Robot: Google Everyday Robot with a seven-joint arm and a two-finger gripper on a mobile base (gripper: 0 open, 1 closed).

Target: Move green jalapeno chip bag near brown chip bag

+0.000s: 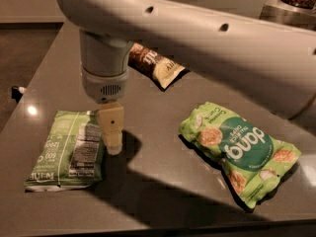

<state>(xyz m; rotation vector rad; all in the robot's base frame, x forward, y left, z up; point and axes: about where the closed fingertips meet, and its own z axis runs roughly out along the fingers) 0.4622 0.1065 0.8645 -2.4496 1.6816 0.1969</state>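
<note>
At the 9 o'clock side of the dark grey matte tabletop [163, 201]: the flat rectangular light-green jalapeno chip bag [64, 152]. Lies back-up, long side running 12 to 6, with a white nutrition panel, a vertical seam and white print showing.

At that bag's 3 o'clock edge: the cream-coloured gripper [113, 146]. Points straight down, tip low over the tabletop, just beside the bag's right border. Touching the bag or only beside it: cannot tell. Open or closed: cannot tell either. Casts a dark shadow toward 5 o'clock across the table.

Directly at the gripper's 12 o'clock: the thick pale-grey cylindrical wrist [104, 68], upright, with a small vent grille near its lower rim. From the wrist's top, the broad off-white arm link [212, 33] runs across the upper view toward 4 o'clock, dotted with small dark holes.

At the table's 12 o'clock, partly hidden behind wrist and arm: the crinkled brown chip bag [155, 65], dark brown centre, cream-yellow end pointing to 4 o'clock. Sits at the jalapeno bag's 1 o'clock, well apart from it.

At the table's 4 o'clock: a larger bright-green "dang" bag [242, 152] with a dark-green circle and rice-chip pictures, lying flat, well apart from the gripper.
</note>
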